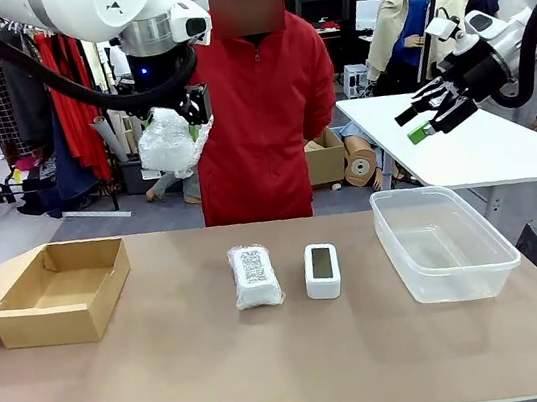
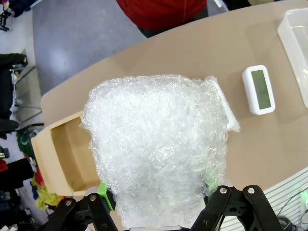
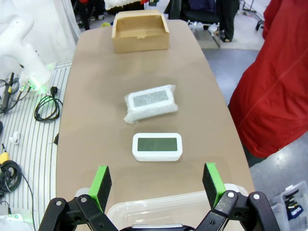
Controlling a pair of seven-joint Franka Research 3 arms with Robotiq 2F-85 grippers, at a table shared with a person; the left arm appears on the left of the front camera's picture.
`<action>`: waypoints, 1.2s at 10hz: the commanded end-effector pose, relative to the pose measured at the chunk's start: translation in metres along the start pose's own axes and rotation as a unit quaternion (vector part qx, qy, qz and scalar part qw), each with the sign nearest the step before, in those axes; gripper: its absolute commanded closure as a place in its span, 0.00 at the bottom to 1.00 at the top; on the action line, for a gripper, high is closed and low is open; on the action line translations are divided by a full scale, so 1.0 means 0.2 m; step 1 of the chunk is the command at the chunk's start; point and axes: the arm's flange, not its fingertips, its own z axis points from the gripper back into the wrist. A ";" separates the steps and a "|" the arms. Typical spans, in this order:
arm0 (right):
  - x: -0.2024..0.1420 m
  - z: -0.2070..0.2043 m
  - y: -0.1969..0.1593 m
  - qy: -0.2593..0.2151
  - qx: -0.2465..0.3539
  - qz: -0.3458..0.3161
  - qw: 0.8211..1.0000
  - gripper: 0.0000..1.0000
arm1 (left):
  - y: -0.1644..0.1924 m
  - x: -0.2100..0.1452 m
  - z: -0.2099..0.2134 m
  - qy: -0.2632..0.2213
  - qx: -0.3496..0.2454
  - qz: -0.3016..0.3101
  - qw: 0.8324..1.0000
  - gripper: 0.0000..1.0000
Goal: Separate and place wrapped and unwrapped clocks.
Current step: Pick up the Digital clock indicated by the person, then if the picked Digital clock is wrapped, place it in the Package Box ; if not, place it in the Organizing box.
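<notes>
Front view: left end effector [image 1: 174, 124] clenched white bubble-wrap bundle [image 1: 165, 148], held clear of counter [image 1: 274, 372], probably for brown cardboard box [image 1: 60, 293]; right end effector [image 1: 417, 124] hung released.

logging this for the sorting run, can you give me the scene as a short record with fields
left gripper: shut on a bubble-wrapped bundle, held high in the air
right gripper: open, empty, raised near the plastic tub
table: labelled wrapped bundle and bare clock in the middle, side by side, not touching
cardboard box: open, empty, robot's left end
plastic tub: clear, empty, robot's right end
</notes>
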 end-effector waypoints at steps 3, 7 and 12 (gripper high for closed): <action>0.00 0.00 0.00 0.001 0.000 0.002 1.000 0.00 | 0.01 0.00 0.00 0.000 0.000 0.002 1.000 1.00; 0.00 0.00 0.00 0.001 0.000 0.002 1.000 0.00 | 0.01 0.00 0.00 0.000 0.000 0.002 1.000 1.00; 0.00 0.00 0.00 0.001 0.000 0.002 1.000 0.00 | 0.01 0.00 0.00 0.000 0.000 0.002 1.000 1.00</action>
